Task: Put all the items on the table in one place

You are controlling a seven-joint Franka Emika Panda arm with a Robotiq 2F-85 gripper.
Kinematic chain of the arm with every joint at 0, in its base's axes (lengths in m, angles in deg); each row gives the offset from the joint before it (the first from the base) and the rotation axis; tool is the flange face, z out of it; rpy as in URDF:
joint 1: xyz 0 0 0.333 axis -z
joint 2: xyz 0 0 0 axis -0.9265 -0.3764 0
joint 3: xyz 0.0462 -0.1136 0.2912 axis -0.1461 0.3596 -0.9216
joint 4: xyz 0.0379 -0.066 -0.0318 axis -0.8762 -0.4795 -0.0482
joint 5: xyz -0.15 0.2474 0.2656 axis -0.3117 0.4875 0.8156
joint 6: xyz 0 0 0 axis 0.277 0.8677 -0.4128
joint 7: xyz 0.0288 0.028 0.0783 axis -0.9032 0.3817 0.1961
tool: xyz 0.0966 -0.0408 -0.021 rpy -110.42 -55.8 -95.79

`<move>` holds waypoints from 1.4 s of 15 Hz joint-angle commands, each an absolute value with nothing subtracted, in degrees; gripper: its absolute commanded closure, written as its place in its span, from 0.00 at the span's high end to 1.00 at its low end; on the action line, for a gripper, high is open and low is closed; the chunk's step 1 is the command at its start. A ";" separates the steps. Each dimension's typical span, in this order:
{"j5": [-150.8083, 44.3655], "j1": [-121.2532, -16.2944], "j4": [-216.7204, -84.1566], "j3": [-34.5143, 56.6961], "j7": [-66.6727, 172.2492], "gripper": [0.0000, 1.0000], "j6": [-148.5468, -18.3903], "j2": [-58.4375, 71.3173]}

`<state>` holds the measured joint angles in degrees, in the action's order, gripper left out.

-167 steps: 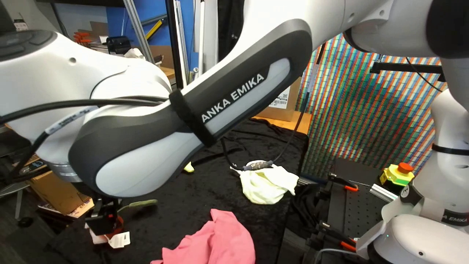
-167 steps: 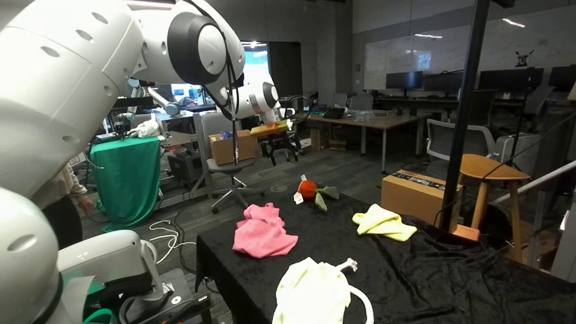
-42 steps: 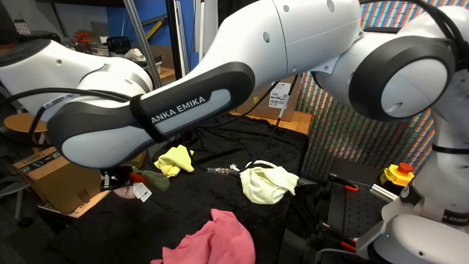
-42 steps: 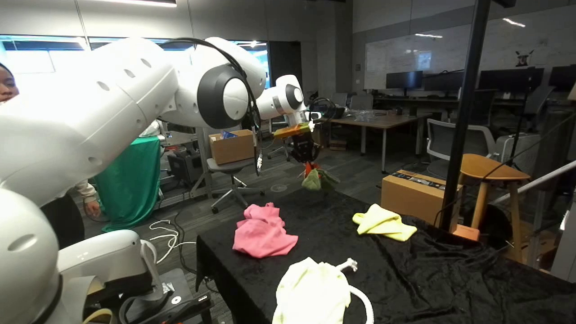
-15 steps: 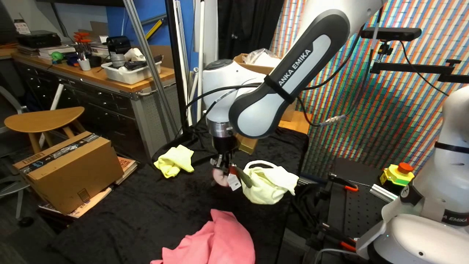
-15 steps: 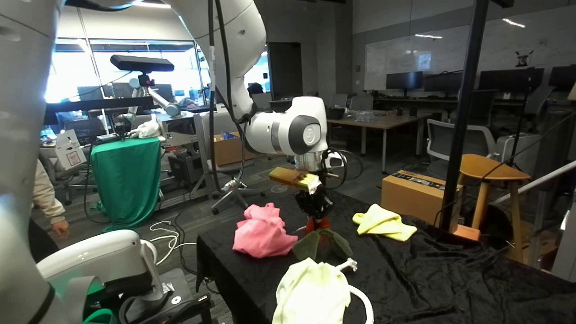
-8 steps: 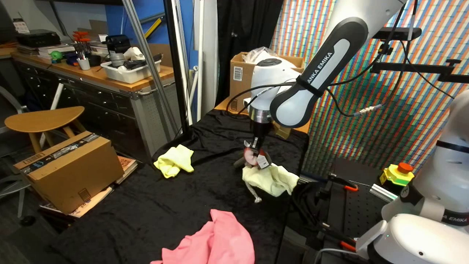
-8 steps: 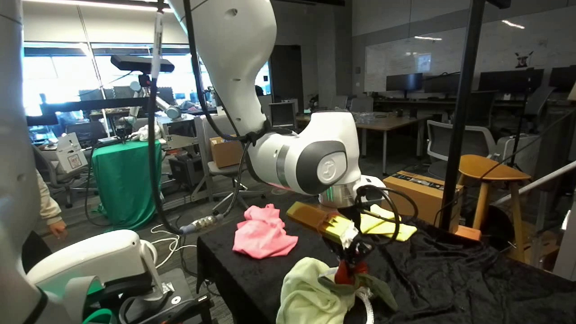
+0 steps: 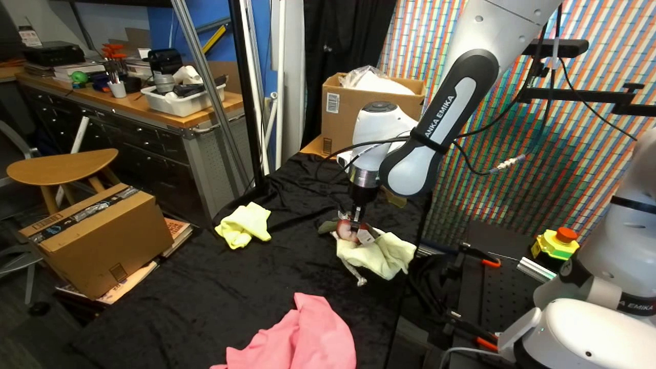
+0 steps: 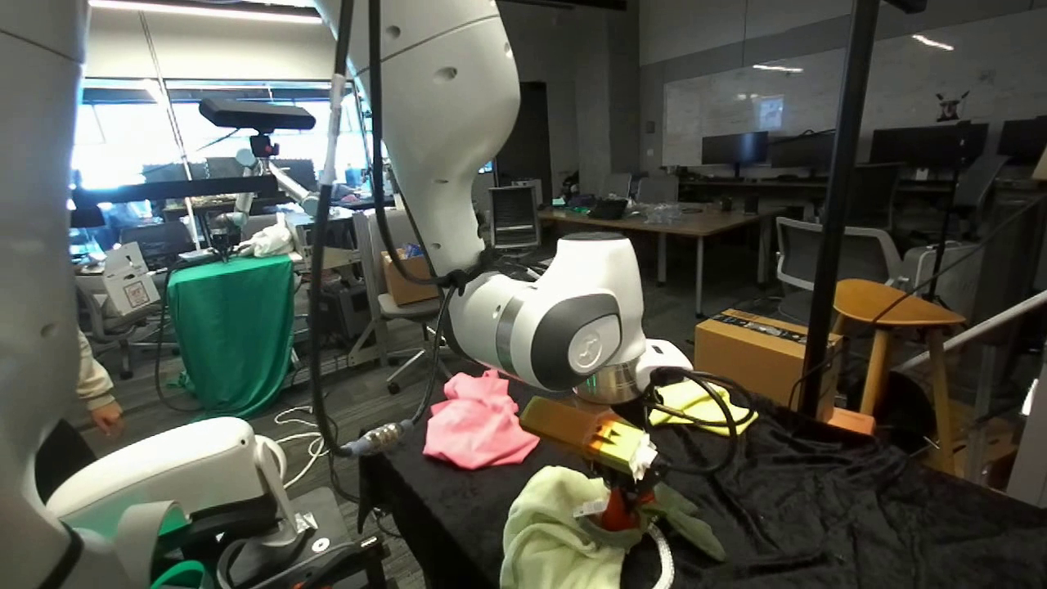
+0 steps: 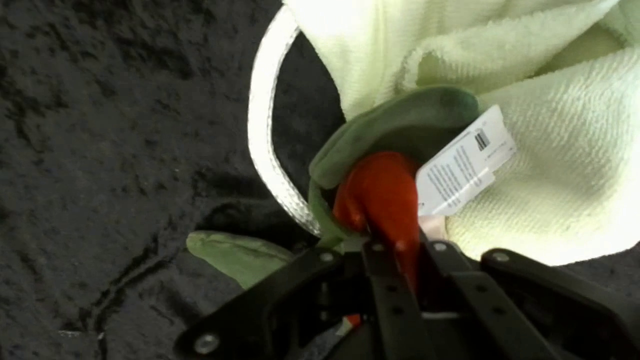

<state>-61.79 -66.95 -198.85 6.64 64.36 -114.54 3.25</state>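
The small red-and-green object (image 11: 385, 182) is pinched in my gripper (image 11: 409, 250), its red middle squeezed between the fingers and its green leaves spread out. In both exterior views this object (image 9: 346, 231) is low at the edge of the white cloth (image 9: 384, 256); one leaf and the tag overlap the cloth in the wrist view. Whether the table bears its weight I cannot tell. The white tube loop (image 11: 262, 115) curves out beside it. Apart from these lie the pink cloth (image 9: 302, 338) and the pale yellow cloth (image 9: 245, 225), both on the black table (image 9: 205, 292).
A cardboard box (image 9: 97, 241) and a wooden stool (image 9: 61, 166) stand off the table's edge. Another box (image 9: 338, 118) stands behind the table. A black upright post (image 10: 842, 204) rises by the table, and an arm cable (image 10: 380, 438) hangs loose.
My gripper shut on the red-and-green object, lifted it from the table's far side, carried it to the white cloth and lowered it. The cloth has shifted and the tube's end has swung round.
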 commanded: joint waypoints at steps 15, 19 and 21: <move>-65.43 -73.80 -199.45 9.66 61.63 0.80 -111.03 6.05; -66.56 -74.13 -199.49 8.86 62.41 1.00 -107.63 9.97; -67.53 -74.10 -198.89 8.42 63.16 1.00 -105.63 11.40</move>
<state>-65.64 -73.57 -198.70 8.61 63.11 -108.91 7.52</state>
